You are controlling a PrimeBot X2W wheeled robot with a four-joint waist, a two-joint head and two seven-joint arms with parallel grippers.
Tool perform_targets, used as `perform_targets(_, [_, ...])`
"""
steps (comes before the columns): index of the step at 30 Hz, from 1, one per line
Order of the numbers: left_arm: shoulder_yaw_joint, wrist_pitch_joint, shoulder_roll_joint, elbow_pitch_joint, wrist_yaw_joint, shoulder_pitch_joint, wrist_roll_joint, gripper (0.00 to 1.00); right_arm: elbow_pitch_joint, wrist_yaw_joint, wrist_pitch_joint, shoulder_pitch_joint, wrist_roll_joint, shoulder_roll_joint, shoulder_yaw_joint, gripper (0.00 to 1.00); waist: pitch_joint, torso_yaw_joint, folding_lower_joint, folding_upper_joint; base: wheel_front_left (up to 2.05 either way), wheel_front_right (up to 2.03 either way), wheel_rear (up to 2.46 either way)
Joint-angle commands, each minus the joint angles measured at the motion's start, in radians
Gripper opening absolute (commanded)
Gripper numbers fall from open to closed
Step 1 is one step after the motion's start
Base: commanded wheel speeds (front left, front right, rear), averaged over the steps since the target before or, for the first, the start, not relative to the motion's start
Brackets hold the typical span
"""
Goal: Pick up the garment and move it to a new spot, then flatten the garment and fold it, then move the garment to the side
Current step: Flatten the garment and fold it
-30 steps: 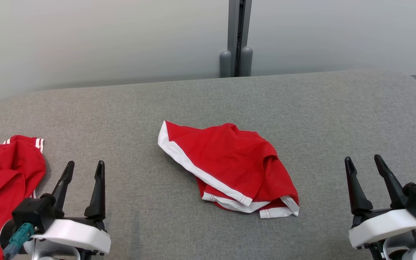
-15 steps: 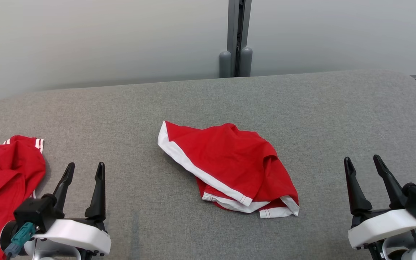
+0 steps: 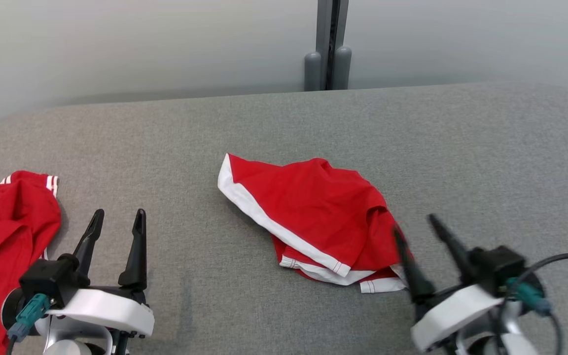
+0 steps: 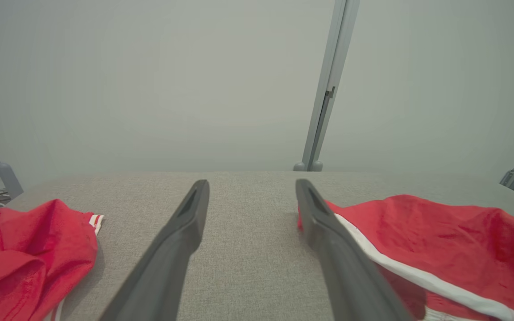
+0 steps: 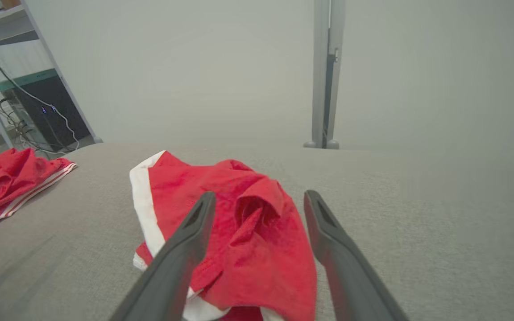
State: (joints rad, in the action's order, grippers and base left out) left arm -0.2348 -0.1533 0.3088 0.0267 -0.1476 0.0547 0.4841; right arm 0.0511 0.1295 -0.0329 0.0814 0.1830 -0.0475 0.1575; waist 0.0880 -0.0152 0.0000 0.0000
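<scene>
A crumpled red garment [image 3: 321, 217] with white trim lies in the middle of the grey padded table [image 3: 486, 148]; it shows too in the left wrist view [image 4: 440, 240] and the right wrist view [image 5: 239, 223]. My right gripper [image 3: 416, 228] stands open at the garment's right edge, its fingers blurred. In the right wrist view, the gripper's [image 5: 259, 196] fingers point over the garment's bunched right end without holding it. My left gripper [image 3: 119, 219] is open at the lower left, apart from the garment, with bare table between its fingers [image 4: 250, 185].
A second red garment [image 3: 8, 236] with white stripes lies bunched at the table's left edge. A pale wall with a grey post [image 3: 331, 44] runs behind the table. In the right wrist view, shelving with cables [image 5: 20, 102] stands beyond the table.
My right gripper has swung left to the garment's right edge. The head camera has shifted a little, so the table sits higher in view. The left gripper and both garments stay put.
</scene>
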Motion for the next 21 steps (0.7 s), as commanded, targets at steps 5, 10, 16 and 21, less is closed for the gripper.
perform_targets(5, [-0.010, -0.018, -0.006, 0.011, 0.007, 0.046, -0.002, 1.00, 0.068, 0.002, 0.039, 0.024, 0.045, -0.007, 0.200, 1.00, 0.041, 0.037, 0.0000, 0.0000, 0.00, 0.00, 0.00])
perform_targets(10, [-0.014, -0.032, -0.017, 0.028, 0.016, 0.063, 0.007, 1.00, 0.123, 0.002, 0.046, 0.033, 0.068, -0.007, 0.281, 1.00, 0.072, 0.060, 0.0000, 0.0000, 0.00, 0.00, 0.00])
perform_targets(16, [-0.015, -0.043, -0.020, 0.040, 0.023, 0.084, 0.009, 1.00, 0.159, 0.002, 0.025, 0.044, 0.043, -0.007, 0.241, 1.00, 0.098, 0.074, 0.0000, 0.0000, 0.00, 0.00, 0.00])
perform_targets(21, [-0.017, -0.051, -0.023, 0.051, 0.023, 0.097, 0.008, 1.00, 0.183, 0.002, 0.015, 0.072, 0.023, -0.006, 0.213, 1.00, 0.123, 0.077, 0.0000, 0.0000, 0.00, 0.00, 0.00])
